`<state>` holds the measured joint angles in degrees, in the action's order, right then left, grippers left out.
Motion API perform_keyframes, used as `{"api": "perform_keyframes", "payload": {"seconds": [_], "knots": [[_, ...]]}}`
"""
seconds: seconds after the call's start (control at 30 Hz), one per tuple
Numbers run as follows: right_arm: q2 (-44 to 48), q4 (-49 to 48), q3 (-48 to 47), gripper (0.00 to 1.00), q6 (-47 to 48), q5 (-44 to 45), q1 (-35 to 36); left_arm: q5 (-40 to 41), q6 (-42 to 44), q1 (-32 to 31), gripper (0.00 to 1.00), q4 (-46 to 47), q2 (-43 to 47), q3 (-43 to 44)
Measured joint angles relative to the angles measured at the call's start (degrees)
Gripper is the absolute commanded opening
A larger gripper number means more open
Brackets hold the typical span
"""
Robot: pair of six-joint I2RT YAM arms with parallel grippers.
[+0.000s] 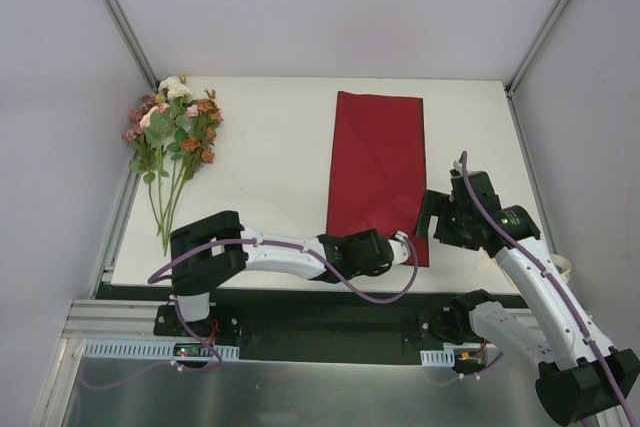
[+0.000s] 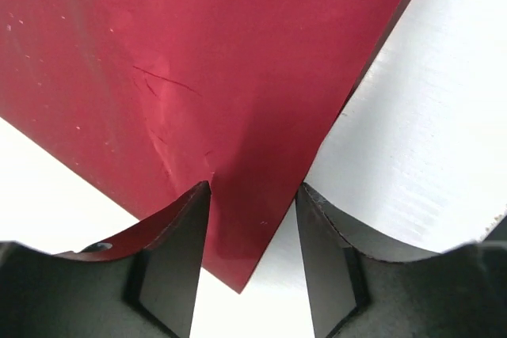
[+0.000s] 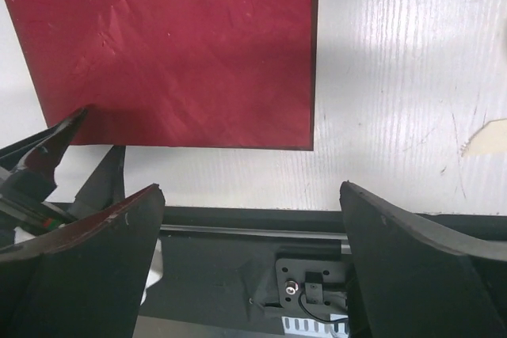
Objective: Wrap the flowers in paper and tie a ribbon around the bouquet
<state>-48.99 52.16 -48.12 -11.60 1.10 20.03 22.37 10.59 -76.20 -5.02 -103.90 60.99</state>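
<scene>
The dark red paper [image 1: 378, 162] lies flat in the middle of the white table [image 1: 270, 197]. In the left wrist view its near corner [image 2: 238, 251] sits between my left gripper's [image 2: 253, 187] jaws. They are partly closed, with a gap still showing beside the sheet. Seen from above, that gripper [image 1: 408, 247] is at the paper's near left corner. My right gripper [image 3: 249, 195] hovers wide open and empty by the near right corner. The flowers [image 1: 172, 137] lie at the far left, stems toward me. A cream strip [image 1: 562, 267], perhaps the ribbon, peeks out behind the right arm.
Grey enclosure walls stand close round the table on three sides. A dark rail [image 3: 238, 227] runs along the table's near edge below the right gripper. The left gripper's fingers [image 3: 63, 136] show at the left of the right wrist view.
</scene>
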Motion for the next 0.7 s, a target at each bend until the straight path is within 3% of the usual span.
{"api": "perform_keyframes", "payload": {"seconds": [0.17,0.23,0.37,0.7], "knots": [[-0.4,-3.0,2.1,0.96,-1.3,-3.5,-2.2,2.2,0.4,-0.3,0.22,1.5,-1.7,0.3],[-0.5,-6.0,4.0,0.96,-1.6,-7.3,-5.9,2.2,0.2,-0.4,0.00,1.7,-1.8,0.3],[-2.2,-10.9,8.4,0.96,-1.7,-15.6,-14.5,2.4,-1.2,-0.4,0.00,2.3,-1.9,0.3],[-9.6,-19.4,11.3,0.96,-1.2,-26.5,-21.1,5.2,-6.9,-0.3,0.00,5.4,0.9,-2.2]]}}
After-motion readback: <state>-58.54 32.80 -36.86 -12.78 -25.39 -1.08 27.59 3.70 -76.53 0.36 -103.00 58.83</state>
